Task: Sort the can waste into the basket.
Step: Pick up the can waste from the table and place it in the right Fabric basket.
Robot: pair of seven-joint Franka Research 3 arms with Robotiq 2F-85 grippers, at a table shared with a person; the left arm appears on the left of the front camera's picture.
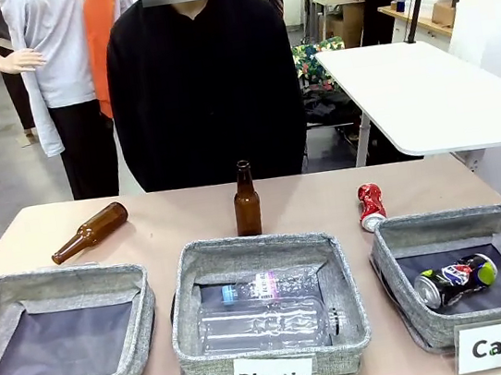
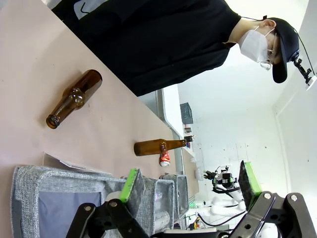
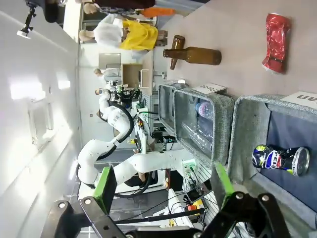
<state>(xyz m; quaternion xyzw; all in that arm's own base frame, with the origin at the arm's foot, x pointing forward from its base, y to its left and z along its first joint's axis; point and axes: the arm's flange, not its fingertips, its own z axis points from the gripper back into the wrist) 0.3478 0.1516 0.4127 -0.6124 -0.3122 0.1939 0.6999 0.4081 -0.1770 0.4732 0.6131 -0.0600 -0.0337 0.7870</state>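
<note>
– Red can (image 1: pixel 371 206) logged as the piece left to sort. Started from the grippers?

– Started there. Found right gripper (image 3: pixel 164 191) spread wide, green pads (image 3: pixel 223 186) well apart, nothing between. Found left gripper (image 2: pixel 190 186) equally wide and empty, high over the Bottle basket (image 2: pixel 29 178).

– Traced outward from the right one?

– Traced. Met the Can basket (image 3: pixel 250 124) first and noted the blue can (image 3: pixel 280 158) already inside on the dark liner. Then reached the red can past the far rim, on bare table, near that rim and seemingly apart from it.

– Long axis?

– Read as flat on its side, long axis pointing from the robot's edge toward the person, roughly square to the rim. Marked the upright brown bottle (image 1: pixel 246 199) well apart, toward the middle.

– Nearer arm?

– Judged the right. From the left wrist, saw that can small and distant, beyond the upright bottle. Advised reaching over the Can basket and closing across the can's short width.
</note>
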